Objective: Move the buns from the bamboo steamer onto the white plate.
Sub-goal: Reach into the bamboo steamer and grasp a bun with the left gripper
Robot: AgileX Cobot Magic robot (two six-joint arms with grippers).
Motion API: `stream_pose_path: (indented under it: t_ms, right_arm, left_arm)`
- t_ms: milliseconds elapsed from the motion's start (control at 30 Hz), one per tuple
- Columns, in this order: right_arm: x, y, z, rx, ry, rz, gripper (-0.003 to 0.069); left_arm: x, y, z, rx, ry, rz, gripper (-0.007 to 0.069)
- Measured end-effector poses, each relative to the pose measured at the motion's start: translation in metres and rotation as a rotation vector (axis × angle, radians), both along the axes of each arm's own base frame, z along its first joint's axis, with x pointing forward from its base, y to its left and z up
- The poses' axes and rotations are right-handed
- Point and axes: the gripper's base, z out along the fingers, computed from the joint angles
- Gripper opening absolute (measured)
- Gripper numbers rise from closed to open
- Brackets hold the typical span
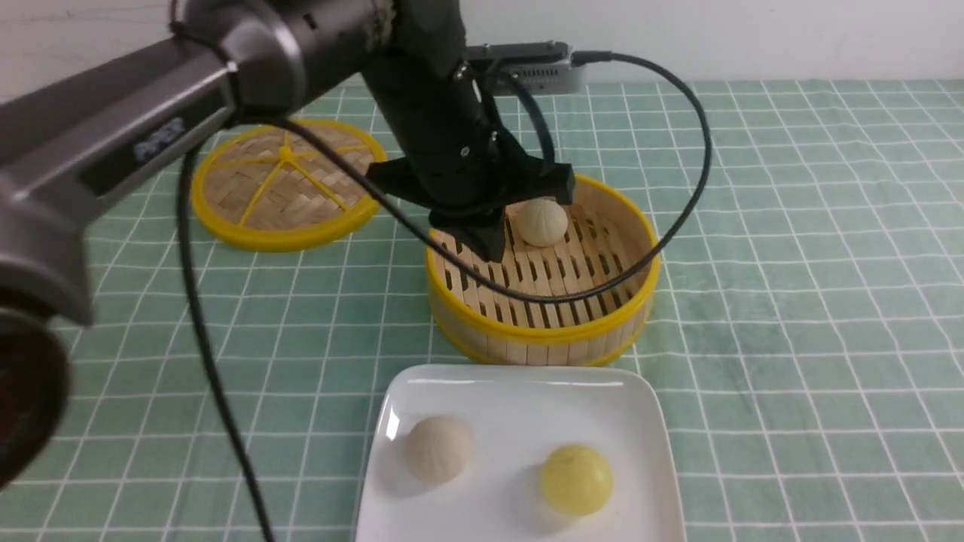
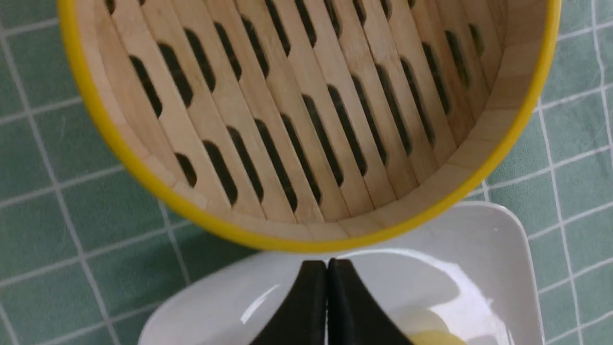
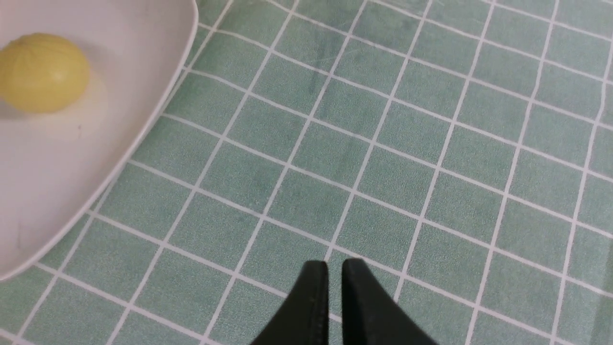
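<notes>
The bamboo steamer (image 1: 542,348) stands mid-table with one pleated cream bun (image 1: 542,220) on its slotted floor. My left gripper (image 1: 486,242) hangs above the basket just left of that bun, shut with nothing in it. In the left wrist view its fingers (image 2: 327,263) press together over the white plate (image 2: 479,249), past the steamer (image 2: 287,96). The white plate (image 1: 512,406) in front holds a cream bun (image 1: 439,449) and a yellow bun (image 1: 576,479). My right gripper (image 3: 335,264) hovers over the cloth beside the plate (image 3: 72,182) and the yellow bun (image 3: 43,72), open a crack and holding nothing.
The flat woven steamer lid (image 1: 286,184) with yellow spokes lies at the back left. A green checked cloth (image 1: 813,286) covers the table. The left arm's black cable (image 1: 700,150) loops over the steamer's right side.
</notes>
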Motion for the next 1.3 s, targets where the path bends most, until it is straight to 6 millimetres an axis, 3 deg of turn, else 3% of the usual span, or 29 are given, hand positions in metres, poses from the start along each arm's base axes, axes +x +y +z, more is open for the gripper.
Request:
stream_pose_path:
  t_ms: [100,300,467,500,600,733,1033,1133,1233,1300]
  right_arm:
    - [0.0,0.0,0.0,0.002,-0.003,0.001,0.0075]
    - [0.0,0.001,0.0,0.007,-0.004,0.002,0.008]
    - [0.0,0.001,0.0,0.007,-0.004,0.002,0.0083]
    - [0.0,0.001,0.0,0.007,-0.004,0.002,0.0083]
    - [0.0,0.0,0.0,0.006,-0.005,0.002,0.0086]
    - [0.0,0.0,0.0,0.006,-0.005,0.002,0.0086]
    - [0.0,0.0,0.0,0.006,-0.005,0.002,0.0096]
    - [0.0,0.0,0.0,0.006,-0.005,0.002,0.0099]
    - [0.0,0.0,0.0,0.006,-0.005,0.002,0.0104]
    - [0.0,0.0,0.0,0.006,-0.005,0.002,0.0106]
  left_arm:
    - [0.026,-0.017,-0.01,-0.008,-0.033,-0.036,0.0001]
    - [0.054,-0.035,-0.012,-0.056,-0.118,-0.046,0.0032]
    - [0.064,-0.042,-0.021,-0.074,-0.13,-0.024,0.0174]
    - [0.069,-0.043,-0.029,-0.06,-0.139,-0.015,0.0237]
    - [0.077,-0.042,-0.045,-0.012,-0.17,-0.004,0.0333]
    - [0.084,-0.041,-0.058,0.031,-0.198,0.001,0.0405]
    - [0.095,-0.048,-0.093,0.031,-0.198,0.001,0.0415]
    - [0.096,-0.049,-0.096,0.029,-0.2,0.001,0.0395]
    - [0.096,-0.049,-0.096,0.029,-0.201,0.002,0.0315]
    - [0.095,-0.048,-0.096,0.032,-0.195,0.002,0.0183]
